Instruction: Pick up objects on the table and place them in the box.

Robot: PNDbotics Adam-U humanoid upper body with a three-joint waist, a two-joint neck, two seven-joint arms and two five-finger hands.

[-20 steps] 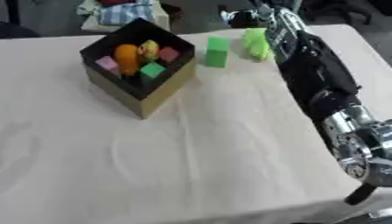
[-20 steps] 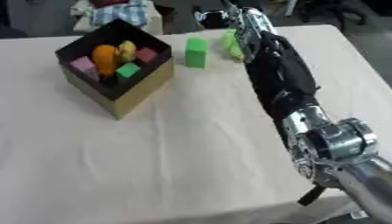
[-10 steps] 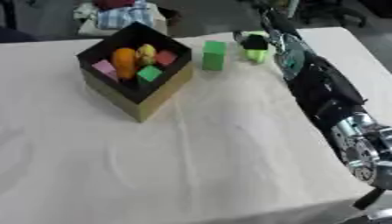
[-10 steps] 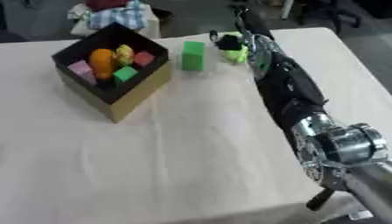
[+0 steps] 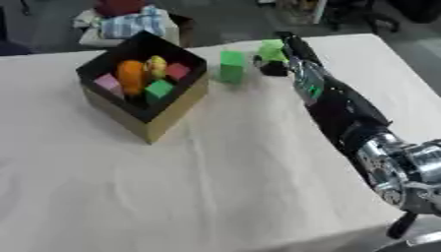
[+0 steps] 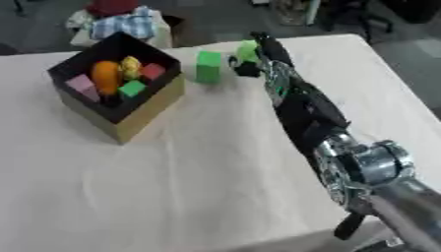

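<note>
An open box (image 5: 164,120) with black inner walls and tan sides stands at the back left of the table; it holds orange, yellow, red, pink and green pieces. A green block (image 5: 231,66) stands upright on the cloth just right of the box. My right arm stretches far across the table from the lower right. At its end my right hand (image 5: 277,65) is open beside a light green piece (image 5: 271,48), to the right of the green block. That piece rests on the cloth, partly hidden by the hand.
The table (image 5: 215,187) is covered with a cream cloth. Beyond its far edge, behind the box, lies a bundle of checked cloth (image 5: 134,23), with chair legs further right. My forearm (image 5: 340,106) crosses the table's right half.
The whole picture has shifted, so the camera has moved. My right hand has moved down and across toward the light green piece.
</note>
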